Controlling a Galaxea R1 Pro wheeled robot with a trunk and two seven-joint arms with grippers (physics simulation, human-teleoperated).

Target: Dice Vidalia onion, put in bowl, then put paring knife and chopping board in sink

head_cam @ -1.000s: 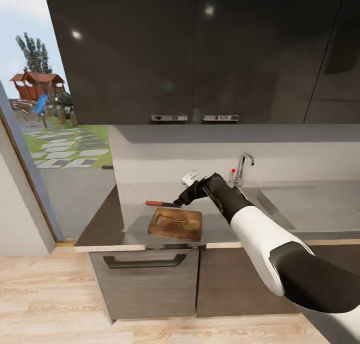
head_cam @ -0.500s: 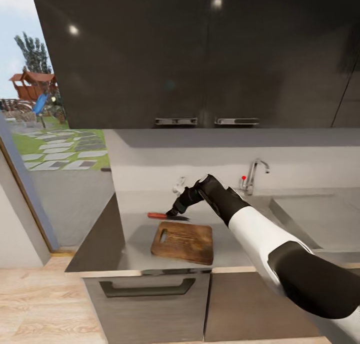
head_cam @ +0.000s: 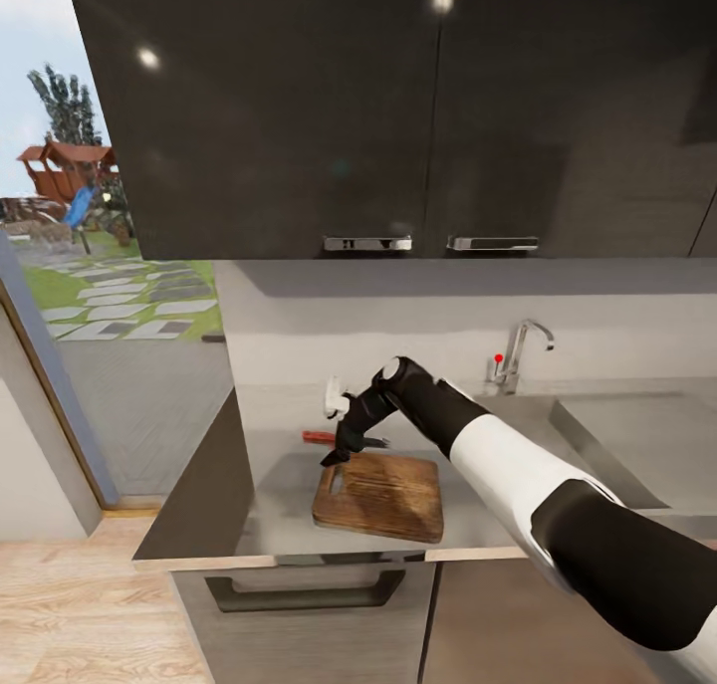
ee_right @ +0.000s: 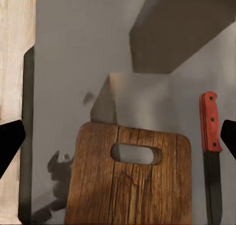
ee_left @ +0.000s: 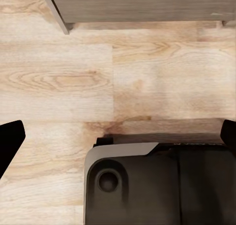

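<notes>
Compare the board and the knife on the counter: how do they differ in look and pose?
The board is wide, brown wood with rounded corners and a slot hole; the knife is slim, with a red handle and dark blade. The board has the right pincer above its slot end; the knife lies beside the board, apart from it. Both rest flat on the grey counter.

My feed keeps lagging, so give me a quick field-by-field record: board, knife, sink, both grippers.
board: dark-brown wooden chopping board with slot handle, flat on the grey countertop
knife: red-handled paring knife with dark blade, lying on the countertop beside the board's slot end, not held
sink: steel sink with chrome faucet, right of the board
right gripper: open, hovering above the board's slot end
left gripper: open, pointed at the wooden floor
</notes>
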